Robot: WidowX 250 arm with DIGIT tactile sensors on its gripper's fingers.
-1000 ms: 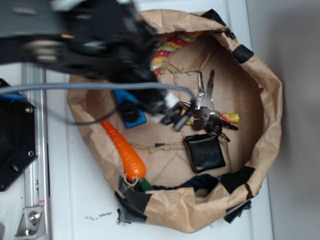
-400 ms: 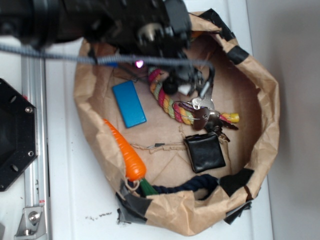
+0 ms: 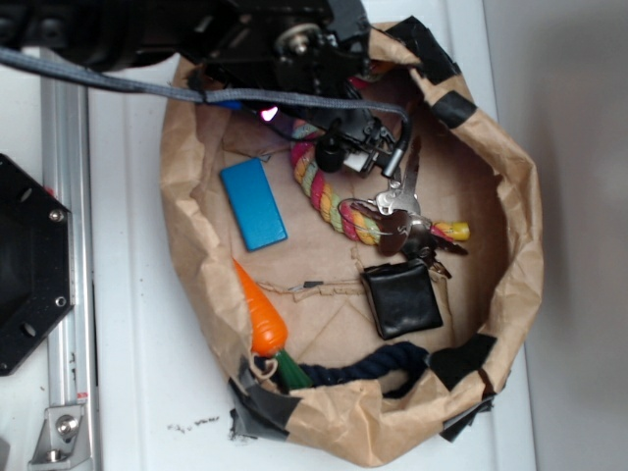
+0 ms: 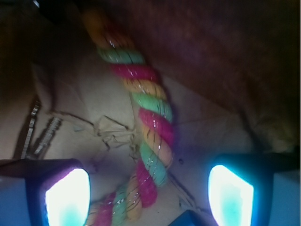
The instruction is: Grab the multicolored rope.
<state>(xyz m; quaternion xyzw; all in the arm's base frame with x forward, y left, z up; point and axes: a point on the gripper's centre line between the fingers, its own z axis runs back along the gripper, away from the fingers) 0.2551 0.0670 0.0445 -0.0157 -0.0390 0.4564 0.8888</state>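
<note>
One multicolored rope (image 3: 329,201), one dark navy rope (image 3: 363,365), one orange carrot (image 3: 260,312), one blue rectangular block (image 3: 253,203), one black square pouch (image 3: 400,298), one bunch of keys (image 3: 402,211), one brown paper bag (image 3: 515,235), one tool (image 4: 149,194) with two lit pads (image 4: 67,197)

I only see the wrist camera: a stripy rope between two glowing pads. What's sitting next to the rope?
Observer: A bunch of keys lies over the rope near one end.
Operator: Is there another rope?
Observer: Yes, a navy rope lies along the bag wall, on the side away from the pincer.
Operator: Anything orange?
Observer: A carrot leans on the bag's wall, apart from the stripy rope.
</note>
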